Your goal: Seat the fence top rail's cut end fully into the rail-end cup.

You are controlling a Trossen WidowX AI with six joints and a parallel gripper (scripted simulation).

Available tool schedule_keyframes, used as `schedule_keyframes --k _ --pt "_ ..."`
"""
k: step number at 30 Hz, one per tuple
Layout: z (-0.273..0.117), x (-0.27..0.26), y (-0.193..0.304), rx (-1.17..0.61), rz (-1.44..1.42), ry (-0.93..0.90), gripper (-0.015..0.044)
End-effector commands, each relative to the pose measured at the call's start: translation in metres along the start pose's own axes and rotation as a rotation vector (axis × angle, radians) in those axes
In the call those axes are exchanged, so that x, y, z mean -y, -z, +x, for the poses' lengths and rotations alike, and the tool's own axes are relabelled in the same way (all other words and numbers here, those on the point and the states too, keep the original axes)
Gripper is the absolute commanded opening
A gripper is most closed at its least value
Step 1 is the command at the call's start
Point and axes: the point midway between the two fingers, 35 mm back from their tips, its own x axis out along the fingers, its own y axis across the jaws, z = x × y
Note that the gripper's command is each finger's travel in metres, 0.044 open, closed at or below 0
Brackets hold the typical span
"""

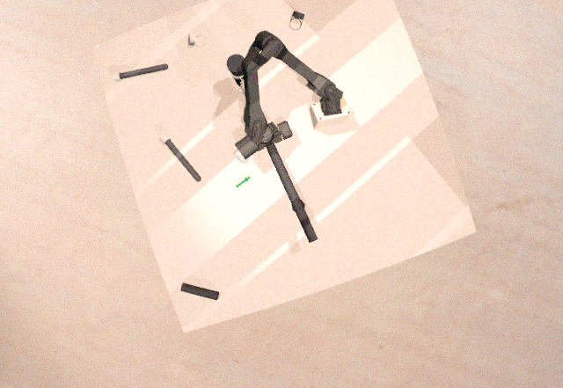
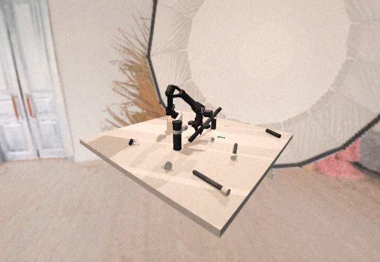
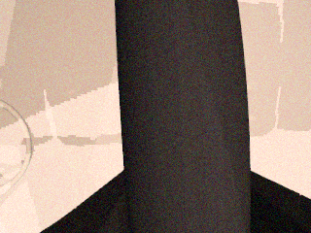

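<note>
The dark top rail [image 1: 284, 174] [image 2: 211, 117] [image 3: 182, 97] runs through the loop cap [image 1: 303, 205] on the smaller post [image 2: 214, 125]. My gripper [image 2: 202, 128] [image 3: 181, 177] is shut on the rail, with one finger against each side. The arm hides the fingers and the rail's cut end in the top view. The big dark post [image 1: 235, 63] [image 2: 177, 142] stands upright, with a pale brace band [image 2: 177, 132] up near its cap. The pale rail-end cup [image 2: 184, 128] hangs at the band's side. In the exterior view the rail's cut end shows lower than the cup and apart from it.
Dark bars lie on the table [image 1: 363, 260] [image 2: 107, 148]: one [image 1: 183, 160] [image 2: 234, 148], one [image 1: 142, 70] [image 2: 208, 180] and one [image 1: 200, 290] [image 2: 273, 132]. A dark ringed clamp [image 1: 297, 15] [image 2: 131, 141] and a pale ringed cap [image 1: 192, 39] [image 2: 167, 165] lie beyond the big post.
</note>
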Motion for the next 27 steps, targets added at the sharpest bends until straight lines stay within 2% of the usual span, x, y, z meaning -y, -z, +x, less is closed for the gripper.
schedule_keyframes --k 1,8,27 --pt "-0.004 0.000 0.000 0.002 0.004 -0.005 0.0000" --pt "-0.015 0.002 -0.001 0.040 0.006 0.008 0.0000" --pt "-0.083 0.006 -0.019 0.275 0.019 0.002 0.0000"
